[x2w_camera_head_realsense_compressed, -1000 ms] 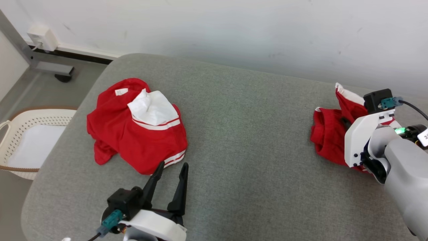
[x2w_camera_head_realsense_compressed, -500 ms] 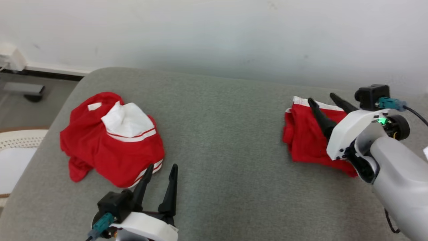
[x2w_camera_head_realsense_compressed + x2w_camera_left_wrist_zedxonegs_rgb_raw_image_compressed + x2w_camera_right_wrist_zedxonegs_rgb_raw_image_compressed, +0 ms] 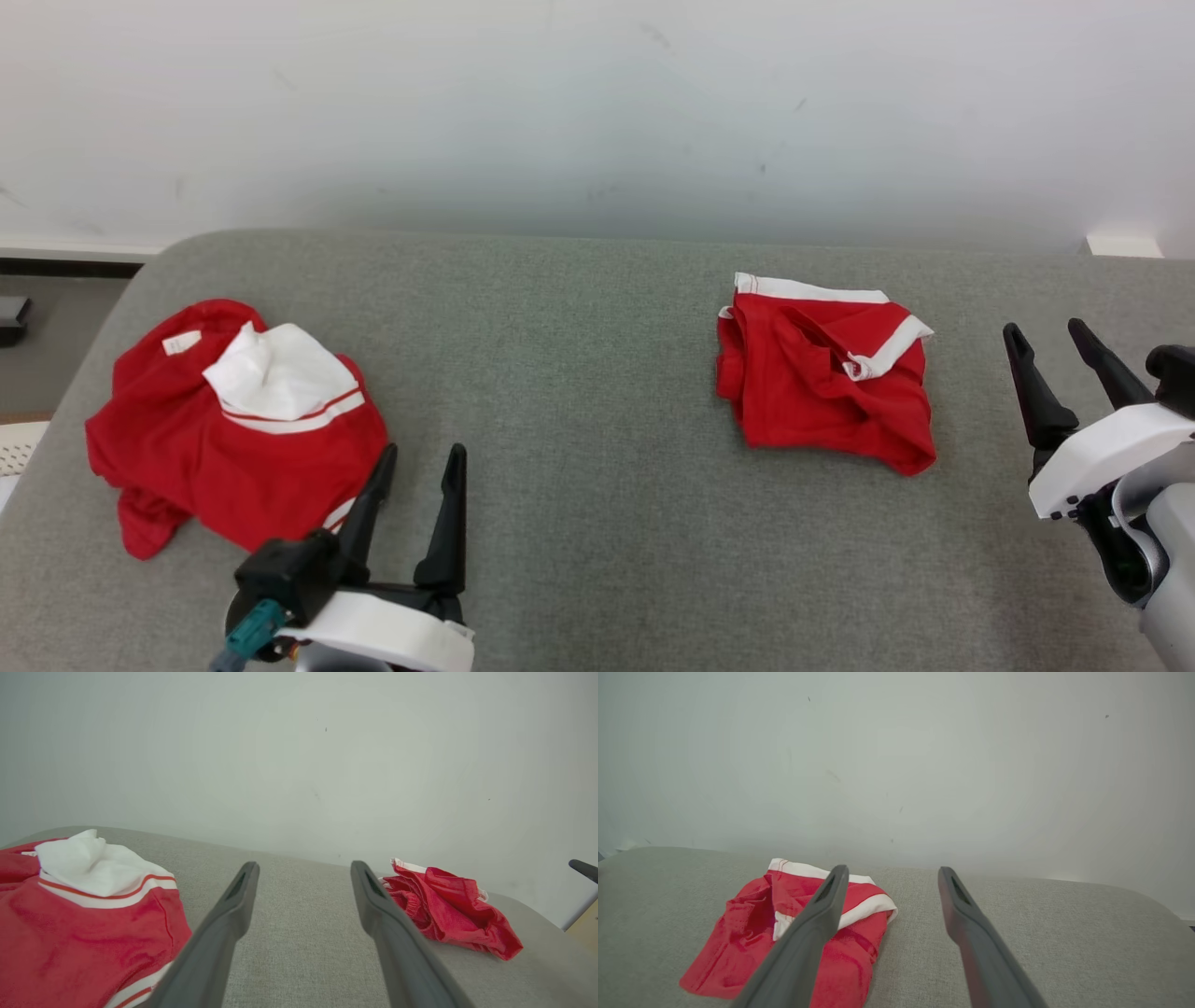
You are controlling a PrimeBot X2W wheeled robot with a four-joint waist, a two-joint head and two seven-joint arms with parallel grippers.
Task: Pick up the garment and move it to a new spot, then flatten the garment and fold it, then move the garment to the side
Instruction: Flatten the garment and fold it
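Head view: the folded red garment [image 3: 822,373] lies on the grey padded table [image 3: 597,523]. Right of that garment and apart from it, the right gripper [image 3: 1043,329] hangs with its 2 fingers spread. Well left of the garment, the left gripper [image 3: 423,450] is spread too, at the edge of a crumpled red-and-white garment [image 3: 233,439].

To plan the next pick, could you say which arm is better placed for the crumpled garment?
Left: the left pincer, open, sits right beside the crumpled garment; the right pincer, also open, is far across, beyond the folded garment.
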